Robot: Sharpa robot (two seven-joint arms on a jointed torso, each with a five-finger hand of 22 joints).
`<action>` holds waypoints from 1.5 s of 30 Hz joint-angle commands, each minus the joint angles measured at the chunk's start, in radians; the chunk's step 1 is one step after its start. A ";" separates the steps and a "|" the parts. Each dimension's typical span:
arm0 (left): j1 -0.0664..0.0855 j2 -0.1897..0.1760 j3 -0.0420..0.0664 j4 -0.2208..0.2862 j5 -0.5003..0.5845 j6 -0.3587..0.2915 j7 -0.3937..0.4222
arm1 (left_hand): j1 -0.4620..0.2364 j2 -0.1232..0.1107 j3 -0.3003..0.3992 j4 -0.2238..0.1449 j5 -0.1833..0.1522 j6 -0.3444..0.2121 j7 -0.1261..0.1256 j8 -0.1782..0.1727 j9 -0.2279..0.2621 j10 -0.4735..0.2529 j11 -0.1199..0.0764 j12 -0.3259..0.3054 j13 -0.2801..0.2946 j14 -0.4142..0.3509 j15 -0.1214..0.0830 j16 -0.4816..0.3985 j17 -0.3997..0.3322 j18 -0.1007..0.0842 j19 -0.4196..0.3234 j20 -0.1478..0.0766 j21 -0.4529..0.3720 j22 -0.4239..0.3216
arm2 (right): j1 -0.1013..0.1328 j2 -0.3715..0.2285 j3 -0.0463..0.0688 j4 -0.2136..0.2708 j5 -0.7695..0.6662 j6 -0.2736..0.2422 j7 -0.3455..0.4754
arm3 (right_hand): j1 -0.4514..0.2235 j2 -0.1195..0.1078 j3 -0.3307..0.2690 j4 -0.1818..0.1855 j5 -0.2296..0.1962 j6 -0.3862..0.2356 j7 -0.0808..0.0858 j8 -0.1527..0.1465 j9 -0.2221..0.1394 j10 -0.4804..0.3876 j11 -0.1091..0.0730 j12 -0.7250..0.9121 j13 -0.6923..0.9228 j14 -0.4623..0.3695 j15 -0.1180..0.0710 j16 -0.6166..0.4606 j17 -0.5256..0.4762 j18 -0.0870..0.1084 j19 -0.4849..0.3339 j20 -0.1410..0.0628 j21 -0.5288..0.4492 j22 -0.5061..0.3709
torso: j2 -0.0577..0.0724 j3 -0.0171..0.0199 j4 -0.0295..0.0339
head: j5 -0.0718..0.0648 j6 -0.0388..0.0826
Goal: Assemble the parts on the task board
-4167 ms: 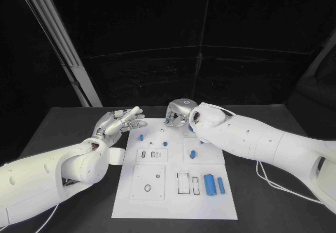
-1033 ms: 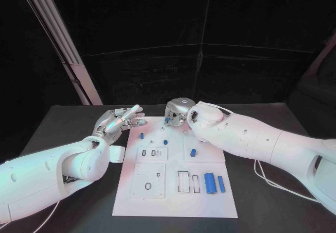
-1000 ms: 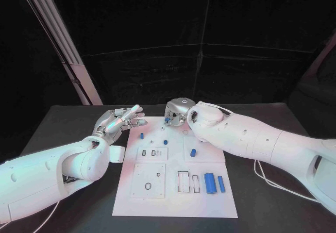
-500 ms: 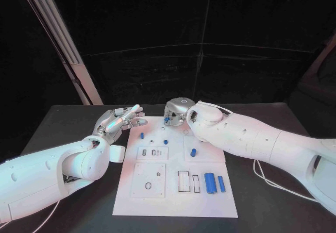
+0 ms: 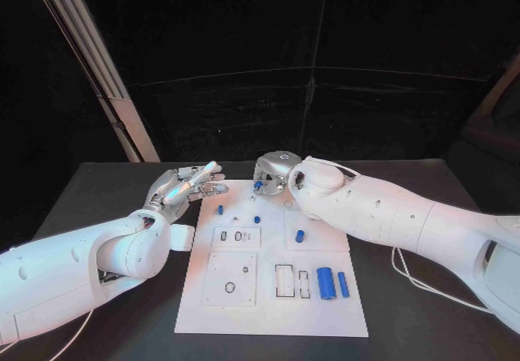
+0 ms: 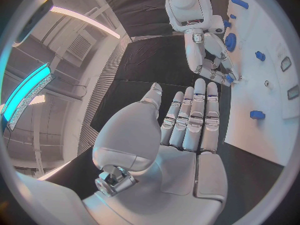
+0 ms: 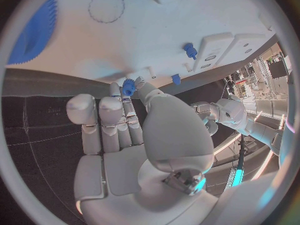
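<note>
Starting at the fingers (image 7: 133, 87) of our right hand (image 5: 275, 171), we see a small blue part (image 7: 129, 87) pinched between the thumb and a fingertip, while the other fingers are curled in side by side. The part is short with a ridged, knurled look; we cannot tell which way its long axis runs. In the head view this hand hovers over the far edge of the white board (image 5: 271, 316), at about twelve o'clock from the board's middle.

Our left hand (image 5: 184, 187) holds nothing. Its fingers (image 6: 194, 117) are stretched out straight and close together, with the thumb set apart. It hangs above the black desk (image 5: 98, 199) just beside the board's far left corner, at about ten o'clock.

The board is a flat, smooth rectangle, its long axis running from near to far. Two blue cylinders (image 5: 324, 283) lie side by side at about four o'clock, both pointing near to far, the left one thicker than the right one (image 5: 343, 284). A short blue peg (image 5: 298, 237) lies near the middle right, and smaller blue pieces (image 5: 220, 210) sit further off toward the hands. Raised white blocks with slots and holes (image 5: 230, 280) fill the board's left half. The right arm (image 5: 412, 218) crosses above the board's far right corner.
</note>
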 commanded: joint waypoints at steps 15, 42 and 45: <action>0.002 0.001 0.001 -0.001 -0.006 0.007 -0.001 | 0.007 0.005 0.002 -0.006 0.000 -0.002 0.006 -0.004 -0.001 -0.006 0.002 -0.008 -0.001 0.001 0.008 -0.007 0.002 0.015 0.004 0.000 -0.006 -0.001 | 0.002 0.003 -0.001 0.001 -0.002 0.009 -0.004 | 0.013 -0.011 -0.010 0.003 0.001 -0.043 -0.006 -0.005 -0.003 0.032 -0.007 0.003 0.004 -0.004 -0.009 -0.003 0.001 -0.001 -0.002 0.000 -0.002 0.001 | 0.000 0.0008 -0.0013 | 0.001 -0.002; 0.003 0.001 0.001 -0.003 -0.006 0.007 -0.002 | 0.007 0.005 0.002 -0.007 0.000 -0.003 0.006 -0.006 -0.001 -0.007 0.002 -0.009 -0.001 0.001 0.008 -0.007 0.002 0.015 0.005 0.001 -0.006 -0.001 | 0.002 0.005 -0.002 0.004 -0.002 -0.009 -0.004 | 0.018 -0.016 -0.014 0.005 0.001 -0.051 -0.009 -0.004 -0.001 0.055 -0.013 0.008 0.008 -0.002 -0.014 -0.001 0.005 -0.002 0.001 -0.005 0.000 0.005 | 0.001 0.0007 -0.0015 | 0.001 -0.003; 0.003 0.001 0.001 -0.003 -0.006 0.007 -0.003 | 0.007 0.005 0.002 -0.007 0.000 -0.003 0.006 -0.006 -0.001 -0.007 0.002 -0.009 -0.001 0.001 0.008 -0.007 0.002 0.015 0.005 0.001 -0.006 -0.001 | 0.002 0.005 -0.002 0.005 -0.002 -0.012 -0.006 | 0.017 -0.016 -0.015 0.005 0.001 -0.052 -0.010 -0.004 -0.002 0.056 -0.013 0.008 0.008 -0.002 -0.014 0.000 0.006 -0.002 0.001 -0.005 0.000 0.005 | 0.000 0.0009 -0.0012 | 0.000 -0.004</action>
